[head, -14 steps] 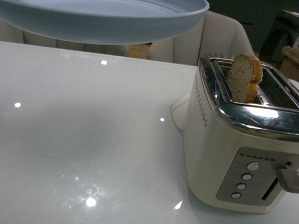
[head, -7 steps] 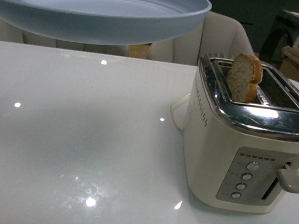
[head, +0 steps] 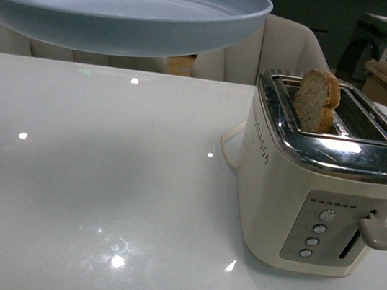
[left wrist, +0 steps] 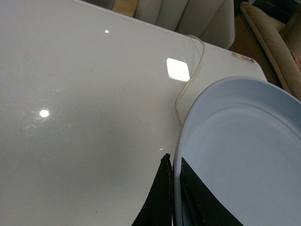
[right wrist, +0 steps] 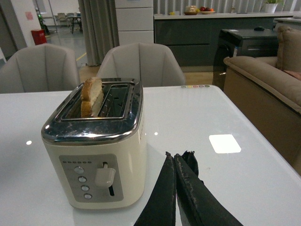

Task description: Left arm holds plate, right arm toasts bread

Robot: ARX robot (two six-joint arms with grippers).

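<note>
One bread (head: 315, 100) half in toaster (head: 316, 200); plate (head: 126, 11) held aloft

We found the left end effector (left wrist: 173, 162) clamped on the pale blue plate's rim, one finger on its inner face and one on the outside. The plate hung roughly level above the white counter (head: 101, 175), apart from the toaster and to its left. The bread stood upright in the toaster's left slot, its rounded top protruding above the chrome top. The lever (head: 377, 232) sat near the top of its track. We recorded the right end effector (right wrist: 176, 157) closed on nothing, its fingers pressed together, over the counter near the toaster's control end. A pale cable (head: 229, 141) trailed from behind the toaster.
</note>
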